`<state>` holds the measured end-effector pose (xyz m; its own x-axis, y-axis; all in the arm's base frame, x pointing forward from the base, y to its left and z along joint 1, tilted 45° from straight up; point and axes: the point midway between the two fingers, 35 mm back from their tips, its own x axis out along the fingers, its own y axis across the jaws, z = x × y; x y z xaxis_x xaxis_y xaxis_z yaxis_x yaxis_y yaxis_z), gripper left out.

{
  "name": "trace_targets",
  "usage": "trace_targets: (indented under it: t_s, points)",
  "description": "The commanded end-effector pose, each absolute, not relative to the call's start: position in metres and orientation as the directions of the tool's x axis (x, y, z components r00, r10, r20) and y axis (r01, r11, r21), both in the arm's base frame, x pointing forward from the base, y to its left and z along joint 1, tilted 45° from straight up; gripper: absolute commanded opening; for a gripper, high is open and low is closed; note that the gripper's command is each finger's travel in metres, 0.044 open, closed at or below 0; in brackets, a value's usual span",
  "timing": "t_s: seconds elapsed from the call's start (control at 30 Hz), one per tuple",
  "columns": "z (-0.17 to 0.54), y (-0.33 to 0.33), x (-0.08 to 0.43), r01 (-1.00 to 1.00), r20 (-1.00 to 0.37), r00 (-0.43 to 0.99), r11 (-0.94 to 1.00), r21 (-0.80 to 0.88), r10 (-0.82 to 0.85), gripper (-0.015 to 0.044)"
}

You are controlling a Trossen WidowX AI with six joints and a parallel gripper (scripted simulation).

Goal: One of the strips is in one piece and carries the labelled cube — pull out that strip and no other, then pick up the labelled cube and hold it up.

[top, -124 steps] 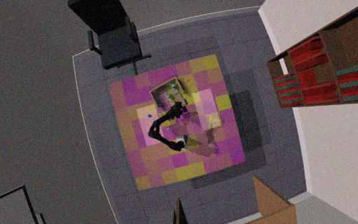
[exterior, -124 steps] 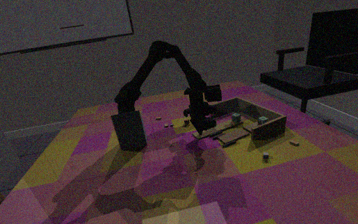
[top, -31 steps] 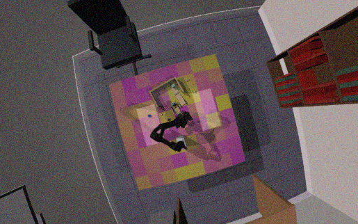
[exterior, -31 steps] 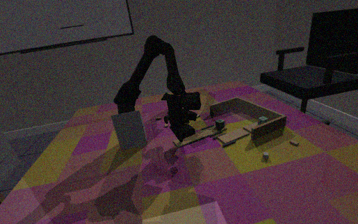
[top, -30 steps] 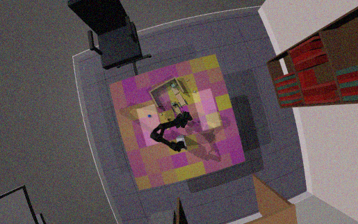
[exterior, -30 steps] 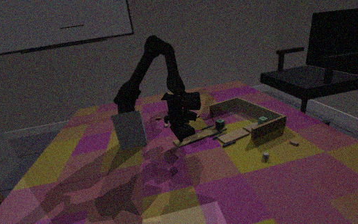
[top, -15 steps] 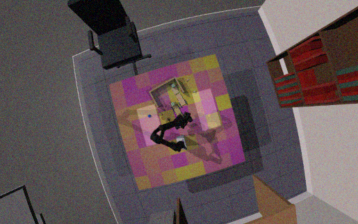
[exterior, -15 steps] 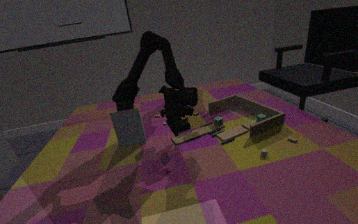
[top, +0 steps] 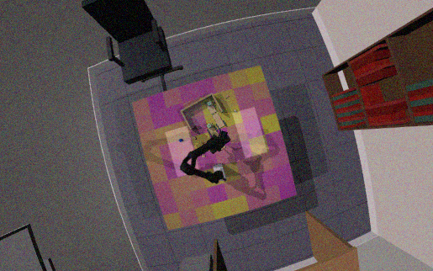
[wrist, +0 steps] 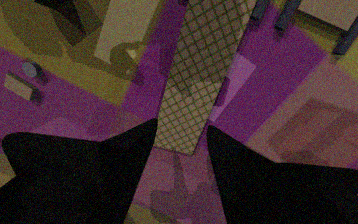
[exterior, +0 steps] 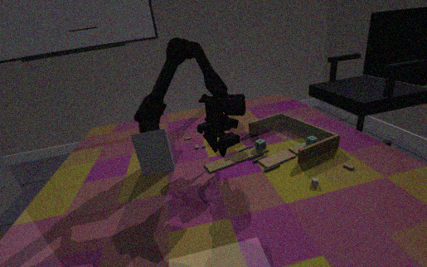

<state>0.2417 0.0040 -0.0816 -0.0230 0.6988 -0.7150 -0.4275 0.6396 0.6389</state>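
Three-walled wooden pen (exterior: 318, 150), teal cube (exterior: 311, 139) inside, tool (wrist: 181, 145) parted, empty

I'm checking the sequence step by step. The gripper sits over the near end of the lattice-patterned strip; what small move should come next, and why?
Probably lift and travel along the strip toward the cube riding on it. The gripper is open and holds nothing, its fingers straddling the strip's near end, which lies drawn out of the walled frame. The cube sits outside the frame, so grasping it looks like the remaining step.
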Motion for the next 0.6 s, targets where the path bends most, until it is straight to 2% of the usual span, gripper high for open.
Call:
trace_targets:
  t_s: [0.0, 0.17, 0.57]
  points:
    - [-0.077, 0.006, 0.257, -0.437, -0.714, -0.016, 0.638, 0.634, 0.699, 0.0315]
    - [-0.072, 0.009, 0.273, -0.438, -0.714, -0.016, 0.637, 0.634, 0.7, 0.044]
    - [-0.061, 0.014, 0.311, -0.439, -0.714, -0.014, 0.637, 0.633, 0.7, 0.044]
